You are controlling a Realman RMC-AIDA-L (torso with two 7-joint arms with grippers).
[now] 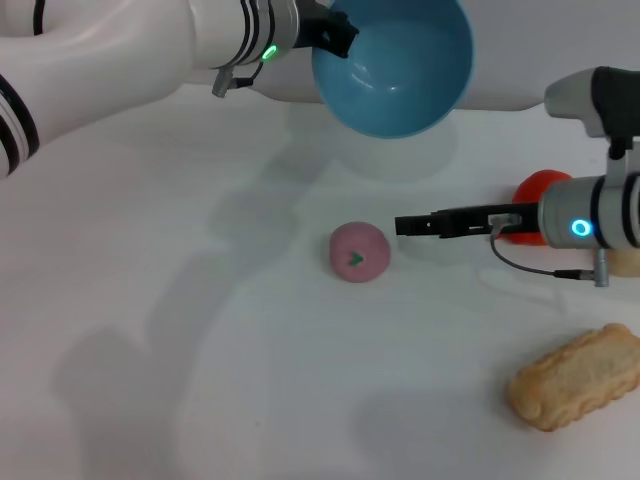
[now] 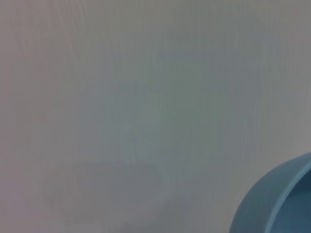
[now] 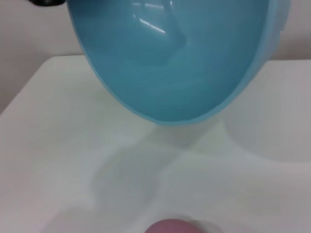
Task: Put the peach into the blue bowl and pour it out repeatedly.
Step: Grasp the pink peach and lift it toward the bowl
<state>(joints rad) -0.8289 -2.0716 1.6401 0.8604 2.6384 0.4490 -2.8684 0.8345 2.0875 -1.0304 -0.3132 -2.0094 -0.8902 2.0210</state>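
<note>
Your white table [image 1: 200, 400] carries everything here but the bowl. The left gripper [image 1: 335, 35] pinches the rim of the bowl [image 1: 395, 65], held in the air and tipped so its empty inside faces you. A biscuit [image 1: 578, 378] lies at the near right. The right gripper [image 1: 415, 225] reaches in low, just beside the peach [image 1: 358, 252]; you cannot tell how its fingers stand. The peach sits on the table, below the bowl. A red fruit [image 1: 540, 188] shows behind the right arm.
</note>
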